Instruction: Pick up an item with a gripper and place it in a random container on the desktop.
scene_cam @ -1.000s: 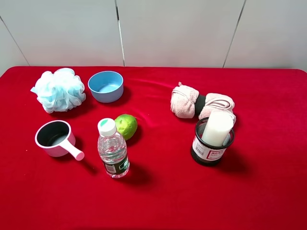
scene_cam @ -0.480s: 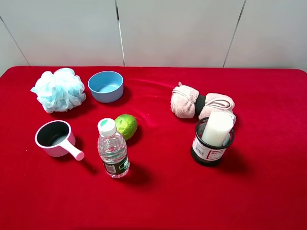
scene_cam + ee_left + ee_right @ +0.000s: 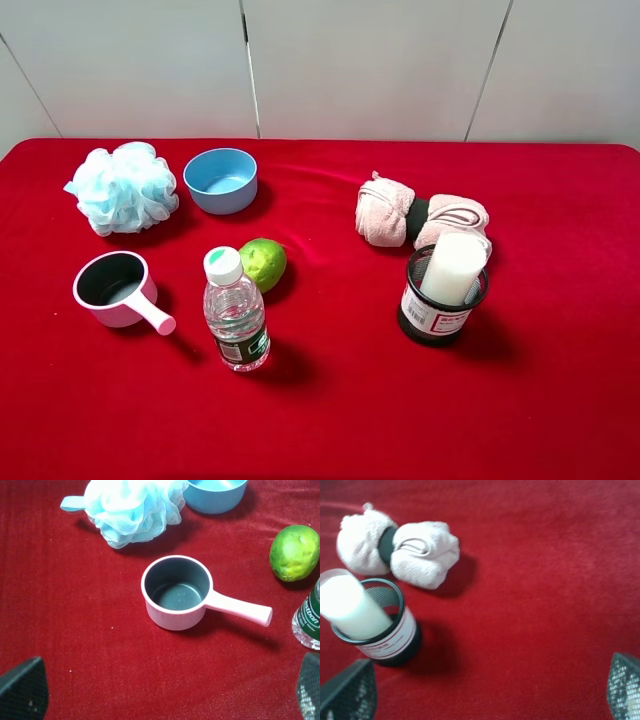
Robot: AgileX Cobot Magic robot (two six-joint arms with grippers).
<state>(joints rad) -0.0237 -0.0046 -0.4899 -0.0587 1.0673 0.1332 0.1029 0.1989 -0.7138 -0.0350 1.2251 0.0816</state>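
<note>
The item, a slim white cylinder (image 3: 455,267), stands leaning inside the container (image 3: 433,316), a black wire-mesh cup with a white and red label, on the right of the red desktop (image 3: 340,410). Neither arm shows in the exterior high view. In the right wrist view the item (image 3: 351,605) and container (image 3: 391,641) lie off to one side of my right gripper (image 3: 487,687), whose fingertips (image 3: 350,690) stand wide apart, open and holding nothing. My left gripper (image 3: 167,685) is open too, held back in front of the pink handled cup (image 3: 176,592).
On the left stand a blue bowl (image 3: 221,180), a pale blue bath sponge (image 3: 123,187), the pink handled cup (image 3: 112,287), a water bottle (image 3: 236,310) and a lime (image 3: 263,263). A rolled pink towel (image 3: 420,215) lies just behind the container.
</note>
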